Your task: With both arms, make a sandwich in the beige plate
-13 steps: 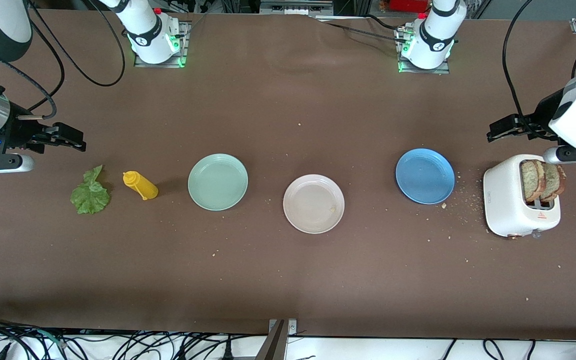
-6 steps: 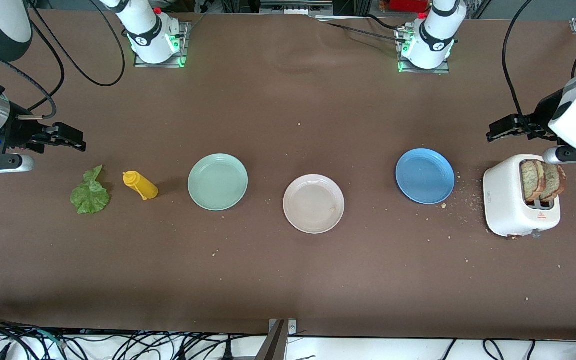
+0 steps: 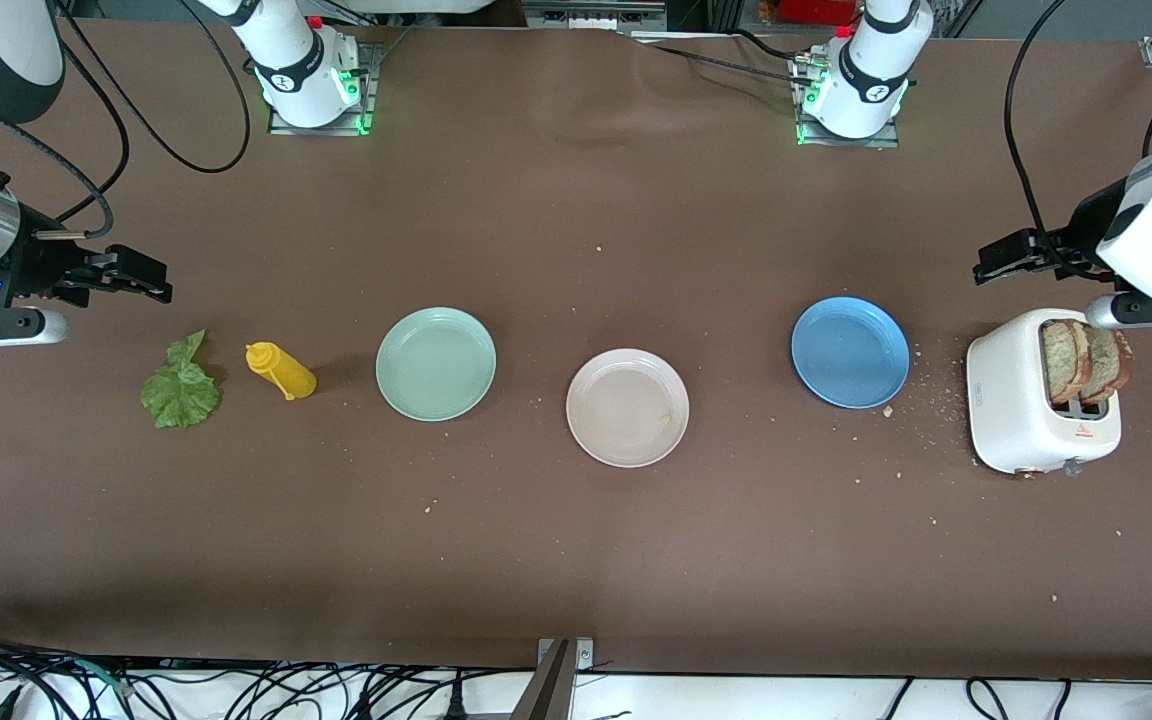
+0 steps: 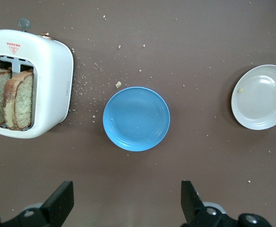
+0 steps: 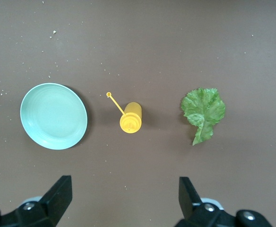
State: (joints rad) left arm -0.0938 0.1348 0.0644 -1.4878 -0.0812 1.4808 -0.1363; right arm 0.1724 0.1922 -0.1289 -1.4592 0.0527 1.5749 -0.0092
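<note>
**Both Arms Raised at Counter Ends; Beige Plate Bare, Sandwich Parts Apart**

Front view, far left of frame: the right gripper [image 3: 141,280] hangs above the brown counter [image 3: 576,560], its fingers [image 5: 57,196] spread wide and grasping nothing. Just below it lies the ruffled green lettuce leaf [image 3: 180,385], flat on the counter. Next to the leaf stands a small yellow plastic squeeze bottle [image 3: 280,370] with a thin nozzle, apart from the leaf. Next in line is the round mint-green plate [image 3: 436,363], with nothing on it.

Centre of frame, slightly lower: the round pale pinkish-beige plate [image 3: 627,407] with a raised rim, holding only a crumb or two. It stands apart from both neighbouring plates.

Right of centre: a round blue plate [image 3: 850,352], bare, with crumbs scattered on the counter just beside it.

Far right: a white two-slot toaster [image 3: 1021,410] with two slices of brown wholegrain bread [image 3: 1084,362] standing in its slots. The left gripper [image 3: 998,258] hangs above the counter at the upper left of the toaster, its fingers [image 4: 60,203] released and wide apart, touching nothing.
</note>
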